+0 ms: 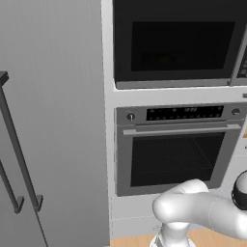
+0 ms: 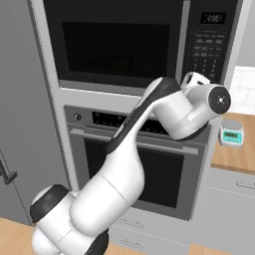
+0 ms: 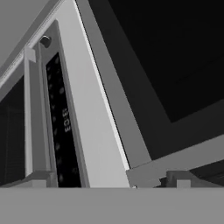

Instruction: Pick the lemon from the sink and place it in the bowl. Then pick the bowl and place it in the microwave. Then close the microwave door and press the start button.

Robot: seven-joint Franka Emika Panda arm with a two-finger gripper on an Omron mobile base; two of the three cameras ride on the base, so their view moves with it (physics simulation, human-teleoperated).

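Microwave door [image 2: 114, 45] looks shut, claw [image 3: 175, 181] wide open and empty; I'd go upper right, square onto the button panel [image 2: 208, 47].

- oven [image 1: 176, 149] built into the wall column, glass door shut, horizontal bar handle [image 1: 182, 129] across its top edge.
- oven control strip [image 2: 124, 121] dark, with a round knob [image 2: 77, 117] at its left end; in the hand view the strip [image 3: 61, 127] runs tilted, nearly upright.
- tall grey cabinet [image 1: 53, 120] left of the oven, with long dark handles [image 1: 19, 149].
- small kitchen scale [image 2: 231, 132] on the wooden counter [image 2: 234, 154] to the right.
- grey drawers [image 2: 229, 199] below that counter.
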